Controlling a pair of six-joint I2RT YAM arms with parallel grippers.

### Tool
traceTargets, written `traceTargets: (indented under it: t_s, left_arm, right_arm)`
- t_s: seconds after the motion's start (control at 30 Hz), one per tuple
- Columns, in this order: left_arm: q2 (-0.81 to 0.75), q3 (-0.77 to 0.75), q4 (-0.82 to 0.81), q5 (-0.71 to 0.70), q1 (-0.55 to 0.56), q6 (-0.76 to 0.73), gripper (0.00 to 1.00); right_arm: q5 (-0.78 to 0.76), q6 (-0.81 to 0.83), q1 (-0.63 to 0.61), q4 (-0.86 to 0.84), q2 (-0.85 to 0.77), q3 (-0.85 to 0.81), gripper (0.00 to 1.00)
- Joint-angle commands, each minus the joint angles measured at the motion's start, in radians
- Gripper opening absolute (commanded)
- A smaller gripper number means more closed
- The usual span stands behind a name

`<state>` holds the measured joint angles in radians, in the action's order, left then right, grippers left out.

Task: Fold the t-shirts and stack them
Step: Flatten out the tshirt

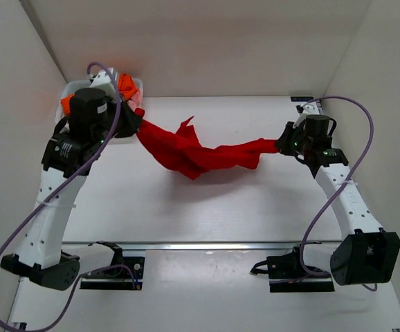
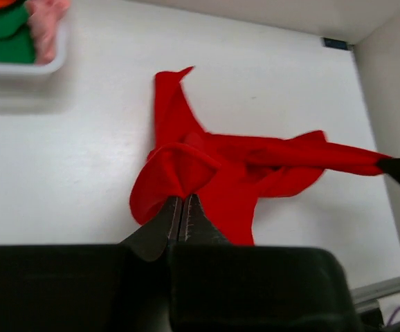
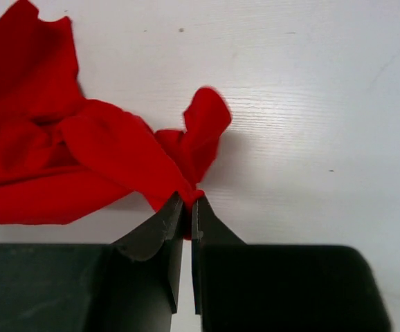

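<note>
Spanning counter [image 1: 255, 207] middle: red t-shirt [image 1: 200, 153], left fingers [image 2: 164, 225] and right fingers [image 3: 160, 228] clamped on opposite ends; basket [image 1: 136, 84] at far-left edge.

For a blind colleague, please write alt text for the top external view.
The left gripper and the right gripper each grip one end of a red t-shirt, stretched between them over the table. A white basket holding orange cloth sits at the far left.

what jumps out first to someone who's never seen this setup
A red shirt is strung across the middle of the table, one end pinched in the left fingers and the other in the right fingers. At the far-left corner, a white basket holds other shirts in orange, green and pink.
</note>
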<state>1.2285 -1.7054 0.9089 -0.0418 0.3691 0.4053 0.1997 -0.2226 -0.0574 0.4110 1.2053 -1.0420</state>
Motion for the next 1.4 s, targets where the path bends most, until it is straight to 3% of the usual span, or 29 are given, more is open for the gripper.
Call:
traceTargets:
  t_s: [0.0,0.33,0.53,0.67,0.73,0.77,0.83,0.9,0.97,1.13,1.37]
  left_arm:
    - [-0.039,0.113,0.044,0.060,-0.097,-0.029,0.00]
    - [-0.199,0.231,0.094,0.007,-0.111,-0.060,0.00]
    - [-0.179,0.188,0.120,-0.061,-0.121,-0.083,0.00]
    - [-0.190,0.288,0.072,-0.043,-0.114,-0.071,0.00]
    - [-0.201,0.325,0.059,-0.041,-0.116,-0.071,0.00]
    - [-0.205,0.351,0.051,-0.049,-0.122,-0.072,0.00]
    - [-0.216,0.380,0.044,-0.050,-0.122,-0.079,0.00]
    - [-0.225,0.426,0.030,-0.035,-0.124,-0.071,0.00]
    - [-0.233,0.460,0.008,-0.024,-0.119,-0.072,0.00]
    - [-0.245,0.544,-0.027,0.006,-0.102,-0.054,0.00]
    - [-0.282,0.615,-0.053,0.029,-0.099,-0.039,0.00]
  right_arm:
    - [-0.043,0.028,0.042,0.025,0.000,-0.036,0.00]
    - [-0.074,0.040,0.116,0.002,-0.023,-0.047,0.00]
    - [-0.054,0.063,0.148,0.002,0.154,-0.222,0.00]
    - [-0.034,0.092,0.175,0.092,0.397,-0.425,0.01]
    - [-0.092,0.109,0.163,0.177,0.496,-0.535,0.34]
    - [-0.108,0.123,0.151,0.233,0.531,-0.579,0.41]
    - [-0.146,0.132,0.108,0.235,0.505,-0.525,0.55]
    - [-0.175,0.124,0.038,0.168,0.366,-0.303,0.58]
    - [-0.175,0.094,-0.068,0.092,0.258,-0.130,0.54]
    - [-0.048,-0.035,-0.176,-0.017,0.059,0.238,0.50]
    - [-0.080,-0.182,-0.272,-0.046,-0.026,0.433,0.47]
